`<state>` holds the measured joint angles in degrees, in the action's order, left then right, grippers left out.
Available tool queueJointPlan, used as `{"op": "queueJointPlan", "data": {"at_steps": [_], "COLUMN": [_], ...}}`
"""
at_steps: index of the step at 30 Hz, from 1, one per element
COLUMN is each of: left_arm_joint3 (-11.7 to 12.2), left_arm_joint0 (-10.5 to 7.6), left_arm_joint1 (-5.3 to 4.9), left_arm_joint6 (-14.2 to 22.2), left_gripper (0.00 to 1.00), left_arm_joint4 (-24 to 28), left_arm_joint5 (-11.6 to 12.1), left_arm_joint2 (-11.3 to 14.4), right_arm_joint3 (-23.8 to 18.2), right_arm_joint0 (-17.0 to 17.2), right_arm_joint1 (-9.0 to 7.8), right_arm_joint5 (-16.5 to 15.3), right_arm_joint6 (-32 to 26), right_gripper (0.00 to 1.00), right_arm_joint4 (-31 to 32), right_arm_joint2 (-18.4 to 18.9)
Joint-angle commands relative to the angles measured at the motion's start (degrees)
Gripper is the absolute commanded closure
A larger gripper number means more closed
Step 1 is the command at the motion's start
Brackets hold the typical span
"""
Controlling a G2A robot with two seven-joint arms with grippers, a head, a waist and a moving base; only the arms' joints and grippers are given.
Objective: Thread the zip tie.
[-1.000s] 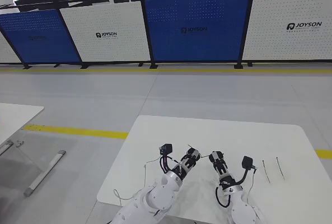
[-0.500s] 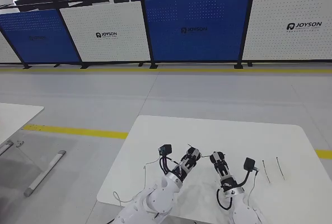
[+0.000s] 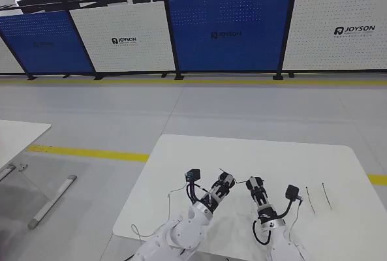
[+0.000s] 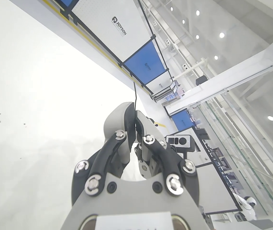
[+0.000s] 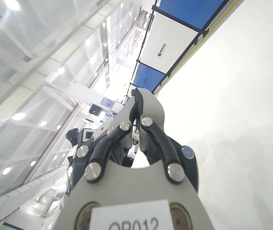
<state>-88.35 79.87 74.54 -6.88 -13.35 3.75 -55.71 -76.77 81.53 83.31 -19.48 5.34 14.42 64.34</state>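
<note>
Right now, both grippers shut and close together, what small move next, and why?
Probably nudge the left gripper toward the right gripper, steering the zip tie tail at the small black piece pinched there, likely its head. The tail juts straight out, and the top view shows the grippers slightly apart.

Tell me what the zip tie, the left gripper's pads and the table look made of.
Zip tie: thin black strand standing stiff out of the shut left gripper, likely plastic, nylon perhaps.
Pads: matte black, ridged, probably rubber.
Table: smooth white, faint sheen; laminate or painted board, cannot tell which.
</note>
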Motion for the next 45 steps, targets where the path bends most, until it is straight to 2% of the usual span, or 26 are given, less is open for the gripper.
{"op": "queueJointPlan", "data": {"at_steps": [1, 2, 4, 15, 22, 36, 41, 45], "left_arm_joint3": [0.21, 0.21, 0.33, 0.7, 0.92, 0.99, 1.17, 1.21], "left_arm_joint0": [-0.07, -0.14, -0.18, -0.25, -0.37, -0.18, -0.26, -0.25], "left_arm_joint1": [0.04, 0.07, 0.12, 0.38, 0.55, 0.79, 0.88, 0.94], "left_arm_joint6": [0.78, 0.86, 0.79, 0.65, 0.75, 0.96, 1.08, 1.04], "left_gripper": [0.95, 0.91, 0.96, 1.0, 0.92, 0.93, 1.0, 1.0], "left_arm_joint4": [0.02, 0.06, -0.04, -0.49, -0.88, -1.67, -1.68, -1.75], "left_arm_joint5": [-0.47, -0.54, -0.57, -0.8, -1.24, -1.3, -1.3, -1.23], "left_arm_joint2": [0.14, 0.12, 0.19, 0.22, 0.33, 0.48, 0.43, 0.35], "right_arm_joint3": [-0.17, -0.25, -0.43, -0.99, -0.95, -1.01, -1.03, -0.98], "right_arm_joint0": [0.07, 0.11, 0.18, 0.49, 0.41, 0.12, 0.02, -0.05], "right_arm_joint1": [-0.03, -0.05, -0.11, -0.41, -0.52, -0.63, -0.65, -0.69], "right_arm_joint5": [0.0, 0.0, 0.0, 0.0, 0.0, 0.0, 0.0, 0.0], "right_arm_joint6": [0.31, 0.4, 0.59, 2.47, 2.72, 3.01, 3.04, 3.03], "right_gripper": [1.0, 1.0, 1.0, 1.0, 1.0, 1.0, 1.0, 1.0], "right_arm_joint4": [0.05, 0.05, 0.09, 0.89, 0.94, 1.19, 1.41, 1.43], "right_arm_joint2": [-0.17, -0.23, -0.32, -0.46, -0.76, -1.49, -1.72, -1.78]}}
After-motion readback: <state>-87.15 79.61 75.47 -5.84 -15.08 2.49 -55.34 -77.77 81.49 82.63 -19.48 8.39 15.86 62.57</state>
